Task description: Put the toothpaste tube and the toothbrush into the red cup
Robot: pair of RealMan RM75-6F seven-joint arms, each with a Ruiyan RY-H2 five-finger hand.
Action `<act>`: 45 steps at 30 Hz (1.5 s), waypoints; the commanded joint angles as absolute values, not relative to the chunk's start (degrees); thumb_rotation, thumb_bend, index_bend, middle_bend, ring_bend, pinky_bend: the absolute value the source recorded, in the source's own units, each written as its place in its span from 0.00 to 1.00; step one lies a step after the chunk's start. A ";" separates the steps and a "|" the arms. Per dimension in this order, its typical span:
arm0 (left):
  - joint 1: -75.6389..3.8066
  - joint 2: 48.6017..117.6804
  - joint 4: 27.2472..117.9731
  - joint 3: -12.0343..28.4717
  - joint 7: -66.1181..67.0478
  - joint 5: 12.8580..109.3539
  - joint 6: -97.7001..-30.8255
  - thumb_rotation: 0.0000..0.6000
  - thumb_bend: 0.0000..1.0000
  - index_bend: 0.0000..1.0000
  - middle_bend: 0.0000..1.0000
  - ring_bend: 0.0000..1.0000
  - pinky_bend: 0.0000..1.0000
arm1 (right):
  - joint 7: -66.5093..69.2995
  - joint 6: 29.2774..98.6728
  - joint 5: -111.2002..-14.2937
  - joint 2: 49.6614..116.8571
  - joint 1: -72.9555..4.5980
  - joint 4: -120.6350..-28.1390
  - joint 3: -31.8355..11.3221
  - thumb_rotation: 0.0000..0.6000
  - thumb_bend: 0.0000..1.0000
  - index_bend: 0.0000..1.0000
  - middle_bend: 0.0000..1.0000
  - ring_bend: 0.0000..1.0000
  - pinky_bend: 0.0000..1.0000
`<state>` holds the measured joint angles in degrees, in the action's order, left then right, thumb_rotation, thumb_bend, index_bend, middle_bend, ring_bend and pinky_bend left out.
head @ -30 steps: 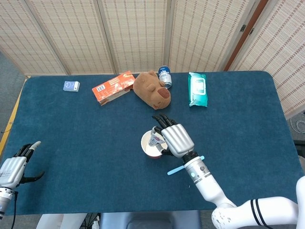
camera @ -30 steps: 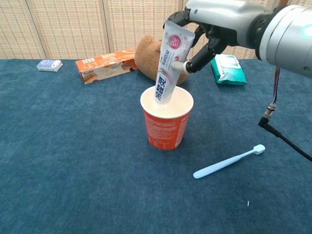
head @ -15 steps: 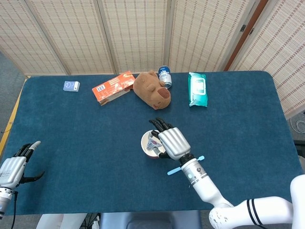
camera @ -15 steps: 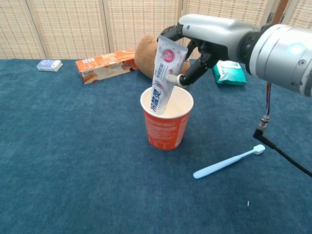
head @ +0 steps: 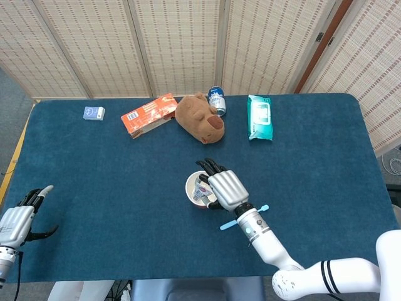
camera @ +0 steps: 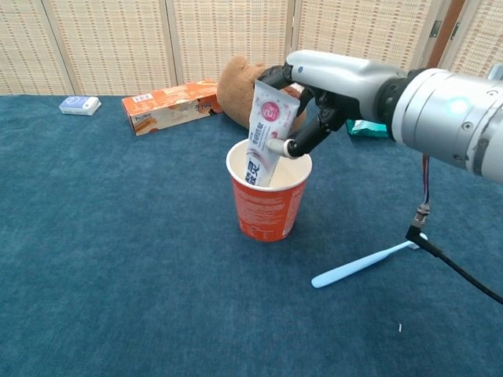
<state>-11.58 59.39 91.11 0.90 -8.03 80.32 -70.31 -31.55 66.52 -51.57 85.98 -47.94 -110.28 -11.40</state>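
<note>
The red cup (camera: 268, 201) (head: 197, 195) stands upright near the table's middle. My right hand (camera: 314, 102) (head: 225, 188) hovers over its rim and holds the white toothpaste tube (camera: 264, 133) (head: 202, 186), whose lower end is inside the cup. The light blue toothbrush (camera: 365, 261) (head: 243, 217) lies flat on the cloth to the right of the cup, partly hidden by my right forearm in the head view. My left hand (head: 19, 219) hovers over the table's near left corner, fingers apart, holding nothing.
Along the far side are a small blue box (head: 94, 113), an orange carton (camera: 170, 104), a brown plush toy (head: 200, 117), a blue can (head: 217, 99) and a teal wipes pack (head: 259, 116). A black cable (camera: 452, 267) hangs from my right arm.
My right hand has come down toward the cup, and the toothpaste tube has sunk deeper into it. The left hand and the toothbrush have not moved.
</note>
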 commanded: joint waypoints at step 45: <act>-11.46 58.87 91.34 0.82 -9.29 80.67 -70.39 1.00 0.22 0.02 0.14 0.09 0.26 | -28.78 61.97 -49.26 90.52 -48.01 -101.74 -11.24 1.00 0.29 0.65 0.13 0.00 0.26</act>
<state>-11.46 58.87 91.34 0.82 -9.28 80.67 -70.39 -28.77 61.98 -49.27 90.51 -48.01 -101.74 -11.25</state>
